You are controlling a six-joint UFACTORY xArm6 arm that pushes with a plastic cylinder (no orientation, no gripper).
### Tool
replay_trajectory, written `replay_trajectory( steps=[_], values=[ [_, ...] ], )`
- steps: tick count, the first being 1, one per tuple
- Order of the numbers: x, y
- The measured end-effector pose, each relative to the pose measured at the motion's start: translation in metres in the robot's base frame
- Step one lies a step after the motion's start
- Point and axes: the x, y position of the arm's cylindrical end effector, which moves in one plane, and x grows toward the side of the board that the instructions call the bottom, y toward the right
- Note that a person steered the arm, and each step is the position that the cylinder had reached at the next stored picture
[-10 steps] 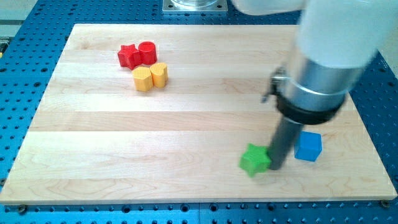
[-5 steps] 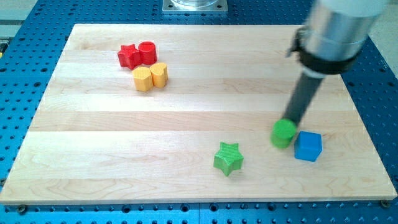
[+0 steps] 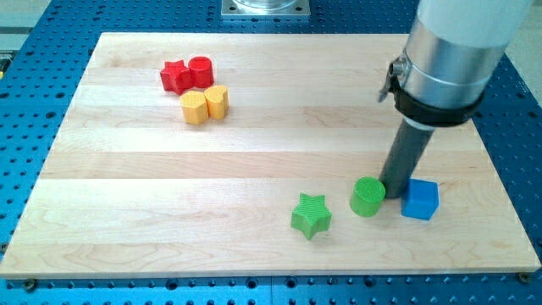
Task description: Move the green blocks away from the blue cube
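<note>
In the camera view, my tip point(image 3: 392, 194) stands between the green cylinder block point(image 3: 367, 196), touching its right side, and the blue cube point(image 3: 419, 200) just beside it on the view's right. There are no fingers, only the bare rod. The green star block point(image 3: 311, 215) lies near the cylinder, toward the view's bottom left.

The pale wooden board point(image 3: 254, 152) rests on a blue perforated table point(image 3: 25, 110). Far off at the view's upper left sit a red star block point(image 3: 174, 76), a red cylinder block point(image 3: 201, 70) and two yellow blocks point(image 3: 205, 104).

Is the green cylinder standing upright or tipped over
Upright: the green cylinder shows its round flat top facing up, beside my tip.
</note>
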Motion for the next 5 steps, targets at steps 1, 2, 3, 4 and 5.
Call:
replay_trajectory(
  steps=[1,2,3,4,5],
  values=[
    [0.011,0.019],
    [0.018,-0.027],
    [0.019,-0.061],
    [0.021,-0.050],
    [0.028,-0.047]
  ],
)
